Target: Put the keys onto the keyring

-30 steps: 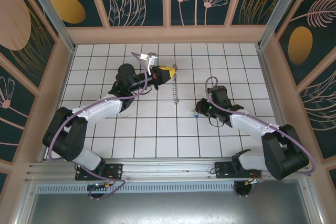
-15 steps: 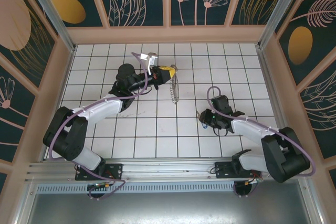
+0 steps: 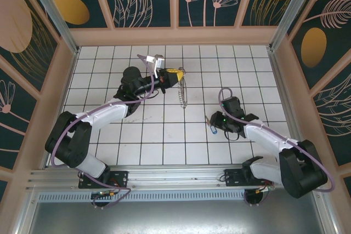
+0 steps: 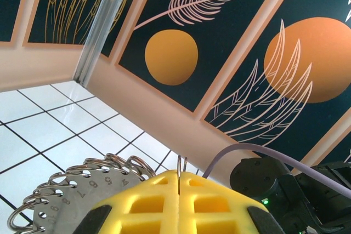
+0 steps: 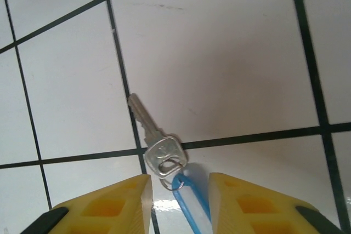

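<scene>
Yellow on both sides, and the left gripper (image 4: 179, 184) had its two fingers pressed flat together with a thin wire of the keyring (image 4: 66, 193) pinched in the seam between them. Up close in the left wrist view that keyring was a silvery curved plate with one row of small round holes, wire loops hooked around its outer edge, and stamped numerals along the arc; 5, 6, 7 and 8 could be read, while the rest ran out of sight or were too soft to make out. From above, it trailed from the left fingertips as one slim, pale loop, beaded along one side, over the white tiled table (image 3: 164, 135) in its far middle part. Over to the right gripper (image 5: 178, 190): jaws partly open, gripping nothing, one fingertip to each side of the keys (image 5: 156, 141). The count there was one silver key, one small split ring through its head and one blue loop (image 5: 192, 206) running back into the gap between the fingers. The key lay flat across a dark grout line, blade pointing away from the gripper, with no lettering legible on it. From above, the keys sat well apart from the keyring, nearer the right arm
</scene>
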`<action>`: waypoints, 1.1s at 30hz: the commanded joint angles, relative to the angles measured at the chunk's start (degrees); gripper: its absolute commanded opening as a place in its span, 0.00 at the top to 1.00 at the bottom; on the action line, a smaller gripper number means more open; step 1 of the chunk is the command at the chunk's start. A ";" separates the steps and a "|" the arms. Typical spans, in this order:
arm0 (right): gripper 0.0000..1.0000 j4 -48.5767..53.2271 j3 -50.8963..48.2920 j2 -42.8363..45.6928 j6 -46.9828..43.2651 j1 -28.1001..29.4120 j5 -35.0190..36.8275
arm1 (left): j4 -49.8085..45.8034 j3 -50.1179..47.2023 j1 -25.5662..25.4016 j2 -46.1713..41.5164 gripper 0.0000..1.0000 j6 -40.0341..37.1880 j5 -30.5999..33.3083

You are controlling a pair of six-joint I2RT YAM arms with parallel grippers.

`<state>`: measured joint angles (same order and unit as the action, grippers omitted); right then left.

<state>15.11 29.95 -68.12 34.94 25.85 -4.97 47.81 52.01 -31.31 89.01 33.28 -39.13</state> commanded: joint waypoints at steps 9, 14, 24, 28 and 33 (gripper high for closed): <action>0.59 8.64 7.59 -7.67 -6.72 7.20 10.76 | 4.23 0.19 -0.31 -0.14 1.00 0.32 -0.54; 0.59 10.00 8.96 -10.97 -8.16 9.95 13.98 | 4.13 0.12 -0.27 -0.40 1.00 0.30 -0.46; 0.61 11.16 12.33 -17.11 -11.09 13.07 18.65 | 3.98 -0.10 -0.30 -0.83 1.00 0.30 -0.11; 0.63 11.17 13.18 -19.26 -11.86 13.53 19.30 | 3.96 -0.15 -0.29 -1.04 1.00 0.21 0.01; 0.65 11.47 14.07 -21.03 -12.17 13.53 18.95 | 3.87 -0.24 -0.30 -1.18 1.00 0.22 0.11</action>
<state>24.77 42.83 -87.37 23.97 39.11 12.19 47.81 51.99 -31.31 89.01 33.28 -38.89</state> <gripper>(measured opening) 0.352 0.045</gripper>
